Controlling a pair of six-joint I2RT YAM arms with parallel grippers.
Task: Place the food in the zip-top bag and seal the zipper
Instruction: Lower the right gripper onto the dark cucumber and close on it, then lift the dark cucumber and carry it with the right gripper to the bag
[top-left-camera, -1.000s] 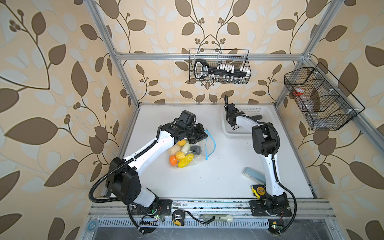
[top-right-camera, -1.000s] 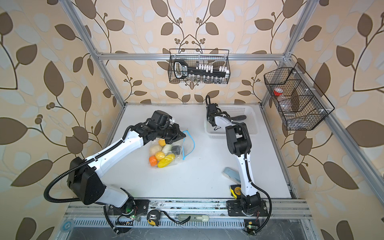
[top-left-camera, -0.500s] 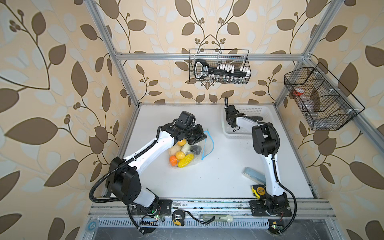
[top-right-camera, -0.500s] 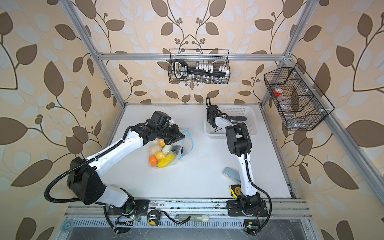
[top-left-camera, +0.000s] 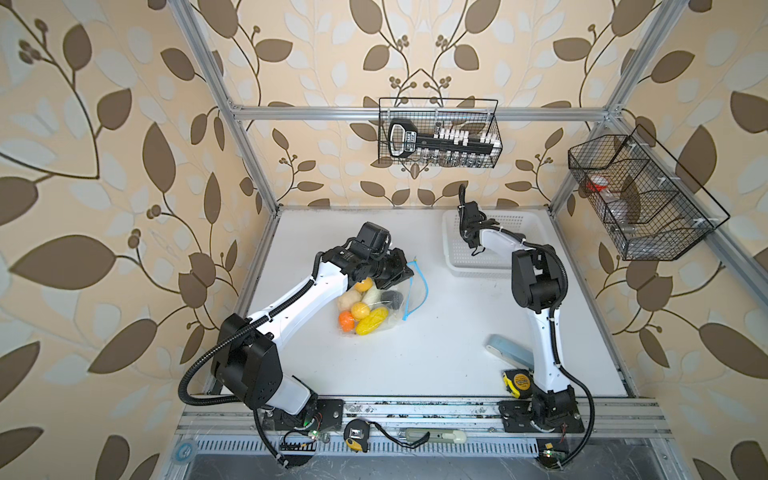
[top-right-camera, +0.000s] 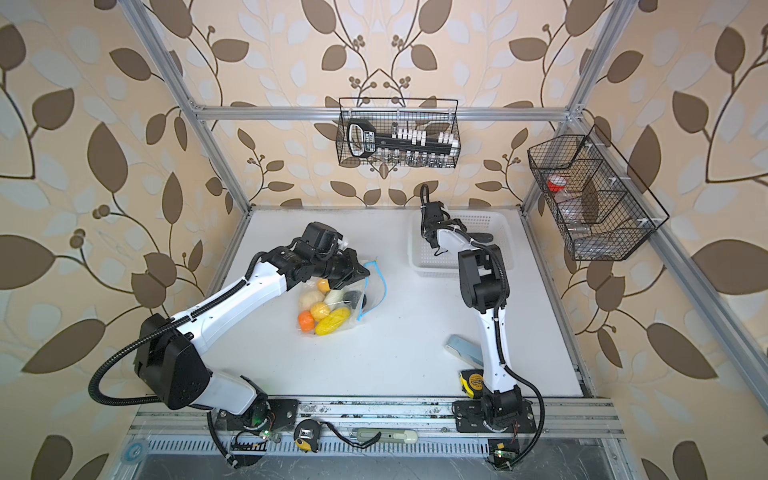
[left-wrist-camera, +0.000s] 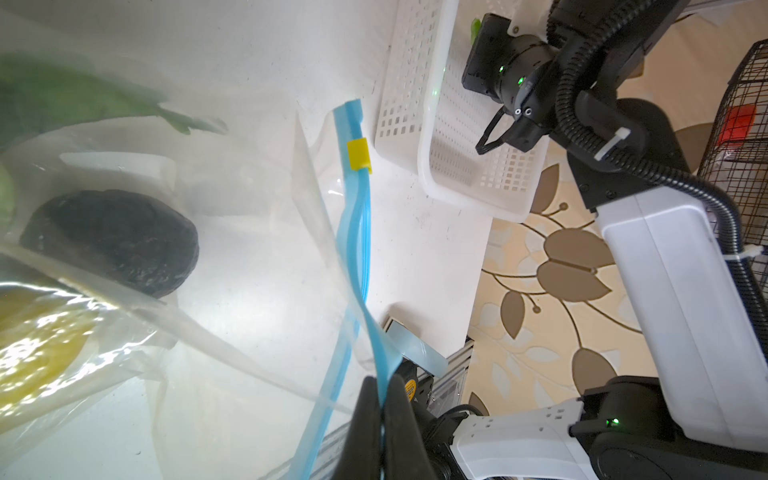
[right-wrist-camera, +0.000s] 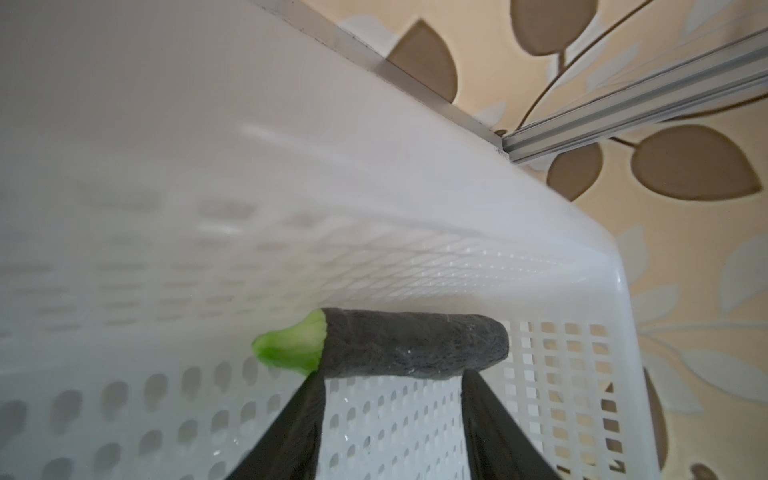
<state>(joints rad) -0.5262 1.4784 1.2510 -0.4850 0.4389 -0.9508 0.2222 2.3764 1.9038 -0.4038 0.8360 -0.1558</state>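
The zip-top bag (top-left-camera: 376, 309) (top-right-camera: 332, 309) lies left of centre in both top views, with its mouth gaping. Inside it is food: orange, yellow, beige and pale pieces, a dark green one (left-wrist-camera: 112, 241) and a leafy one (left-wrist-camera: 62, 99). My left gripper (left-wrist-camera: 381, 399) (top-left-camera: 405, 272) is shut on the light-blue zipper (left-wrist-camera: 357, 232) at the bag's far end. The yellow slider (left-wrist-camera: 359, 154) sits further along the strip. My right gripper (right-wrist-camera: 392, 374) is open inside the white basket (right-wrist-camera: 582, 374). A dark green piece with a light green end (right-wrist-camera: 411, 349) lies across its fingertips.
The white perforated basket (top-left-camera: 478, 272) stands at the back right. A pale blue case (top-left-camera: 507, 351) and a yellow-and-black tape measure (top-left-camera: 517, 382) lie by the right arm's base. Wire baskets (top-left-camera: 438, 133) (top-left-camera: 636, 199) hang on the walls.
My left gripper has hardly moved, and the bag's mouth has shifted a little. The right arm has hardly moved.
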